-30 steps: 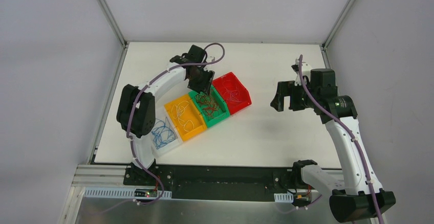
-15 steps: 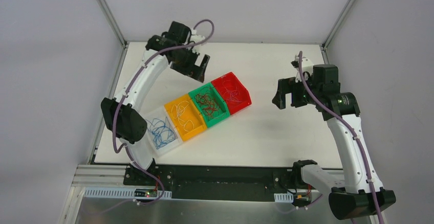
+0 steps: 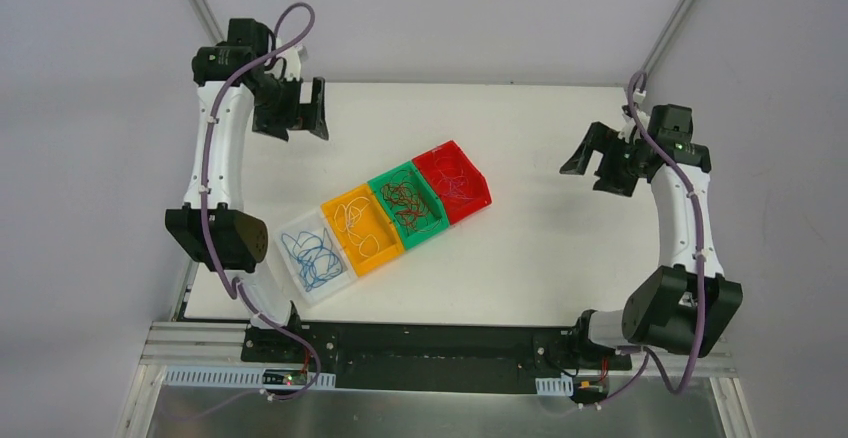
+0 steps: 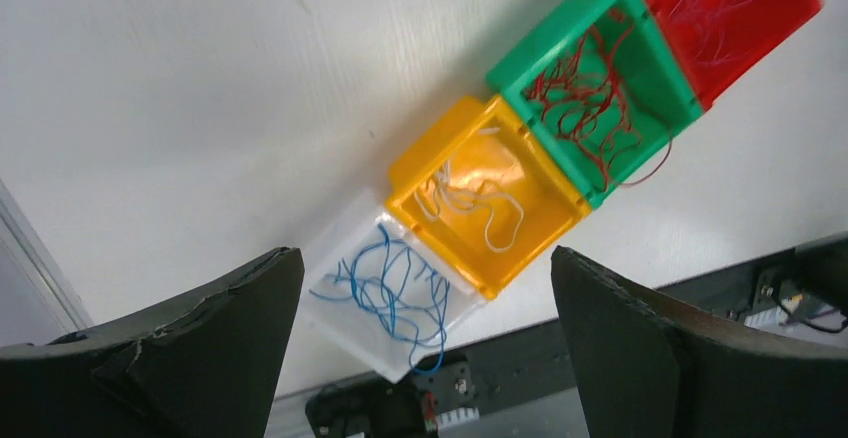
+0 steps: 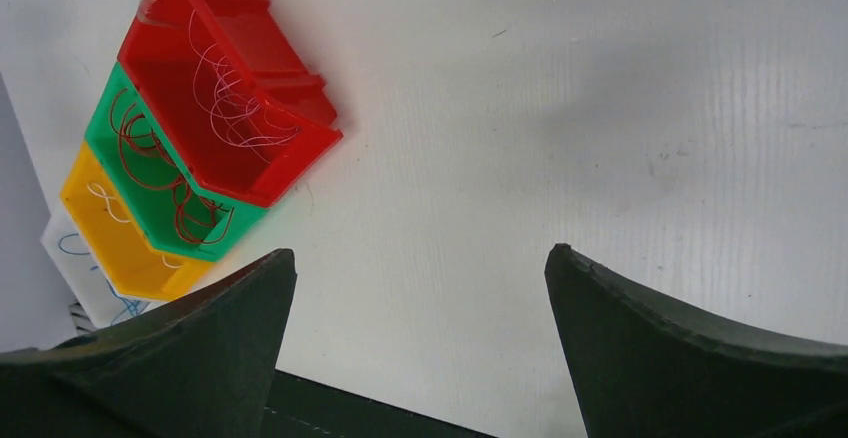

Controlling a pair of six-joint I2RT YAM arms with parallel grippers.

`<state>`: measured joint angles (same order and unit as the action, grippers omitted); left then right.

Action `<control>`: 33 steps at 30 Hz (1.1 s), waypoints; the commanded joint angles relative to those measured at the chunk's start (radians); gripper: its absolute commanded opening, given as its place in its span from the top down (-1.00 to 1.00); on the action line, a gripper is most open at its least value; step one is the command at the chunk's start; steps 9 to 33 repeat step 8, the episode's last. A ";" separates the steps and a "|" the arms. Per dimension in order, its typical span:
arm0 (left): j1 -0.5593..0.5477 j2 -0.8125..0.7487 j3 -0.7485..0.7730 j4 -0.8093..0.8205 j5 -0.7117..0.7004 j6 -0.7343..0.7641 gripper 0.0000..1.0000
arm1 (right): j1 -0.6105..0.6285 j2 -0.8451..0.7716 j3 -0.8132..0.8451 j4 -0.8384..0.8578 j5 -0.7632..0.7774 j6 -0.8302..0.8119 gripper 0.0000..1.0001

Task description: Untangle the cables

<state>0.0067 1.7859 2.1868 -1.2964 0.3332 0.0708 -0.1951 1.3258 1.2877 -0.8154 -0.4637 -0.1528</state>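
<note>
- Your left gripper [image 3: 298, 123] hangs empty, jaws wide, well left of the green bin [image 4: 555, 26].
- The cables lie sorted:
  - blue wires [image 4: 395, 288] in the clear bin [image 3: 330, 293], furthest left of it
  - white wires [image 4: 470, 193] in the yellow bin [image 3: 385, 253], touching its left side
  - dark red wires [image 4: 580, 98] inside it
  - pale wires [image 5: 235, 98] in the red bin [image 3: 475, 198], touching its right side
- Your right gripper [image 3: 597, 170] hangs empty, jaws spread, well right of it.
- The sorting looks finished; you need only tuck in the loop trailing over the green rim.

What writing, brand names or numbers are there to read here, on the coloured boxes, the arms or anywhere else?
No readable text in any view.
White bin, yellow bin, green bin, red bin: no labels show.
Left arm, right arm: no legible marking.
Small board on the near rail: too small to read.
</note>
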 commanded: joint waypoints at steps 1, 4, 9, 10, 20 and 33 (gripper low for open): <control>0.008 -0.093 -0.168 -0.052 -0.076 0.002 -0.98 | -0.021 0.014 -0.017 0.030 -0.084 0.102 -0.99; 0.025 -0.118 -0.221 -0.052 -0.049 -0.002 -0.98 | -0.020 0.035 -0.009 0.022 -0.072 0.114 -0.99; 0.024 -0.120 -0.228 -0.047 -0.038 -0.011 -0.98 | -0.010 0.079 0.016 -0.039 -0.057 0.110 -0.99; 0.024 -0.120 -0.228 -0.047 -0.038 -0.011 -0.98 | -0.010 0.079 0.016 -0.039 -0.057 0.110 -0.99; 0.024 -0.120 -0.228 -0.047 -0.038 -0.011 -0.98 | -0.010 0.079 0.016 -0.039 -0.057 0.110 -0.99; 0.024 -0.120 -0.228 -0.047 -0.038 -0.011 -0.98 | -0.010 0.079 0.016 -0.039 -0.057 0.110 -0.99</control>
